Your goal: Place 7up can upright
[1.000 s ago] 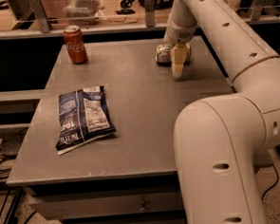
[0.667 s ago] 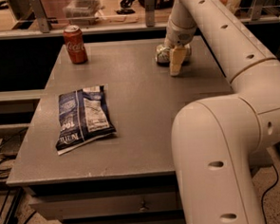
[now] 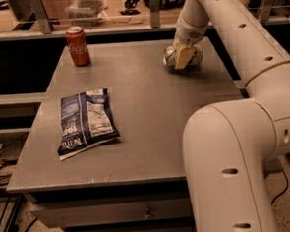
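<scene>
The 7up can [image 3: 196, 57] lies on its side at the far right of the grey table [image 3: 150, 117]; it is silvery and partly hidden by my gripper. My gripper [image 3: 182, 56] is down at the can, right in front of its middle, with the white arm reaching in from the right. Whether it holds the can does not show.
A red Coca-Cola can [image 3: 77, 46] stands upright at the table's far left corner. A dark blue chip bag [image 3: 85, 121] lies flat on the left half. A railing and a shelf run behind the table. My arm's large white links fill the right front.
My gripper has stayed in place and is closing at the can. The can has shifted slightly right; the red can and the bag have not moved.
</scene>
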Controlling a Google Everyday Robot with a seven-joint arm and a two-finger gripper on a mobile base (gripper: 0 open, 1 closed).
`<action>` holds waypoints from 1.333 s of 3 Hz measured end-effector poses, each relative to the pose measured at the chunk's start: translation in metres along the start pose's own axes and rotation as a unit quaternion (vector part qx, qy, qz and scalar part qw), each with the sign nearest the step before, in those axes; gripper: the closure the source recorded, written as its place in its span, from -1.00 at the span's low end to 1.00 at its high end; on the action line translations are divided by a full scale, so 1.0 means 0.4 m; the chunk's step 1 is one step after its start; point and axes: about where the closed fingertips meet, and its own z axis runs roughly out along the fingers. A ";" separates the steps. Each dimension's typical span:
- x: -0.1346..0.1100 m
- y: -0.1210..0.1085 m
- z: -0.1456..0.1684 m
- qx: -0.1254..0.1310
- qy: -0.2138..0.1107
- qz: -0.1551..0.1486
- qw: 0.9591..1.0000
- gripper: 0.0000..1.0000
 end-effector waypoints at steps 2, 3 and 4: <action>-0.043 0.006 -0.212 0.063 -0.087 0.007 0.994 1.00; -0.065 0.015 -0.345 0.104 -0.131 0.008 0.986 1.00; -0.068 0.016 -0.358 0.108 -0.133 0.007 0.985 1.00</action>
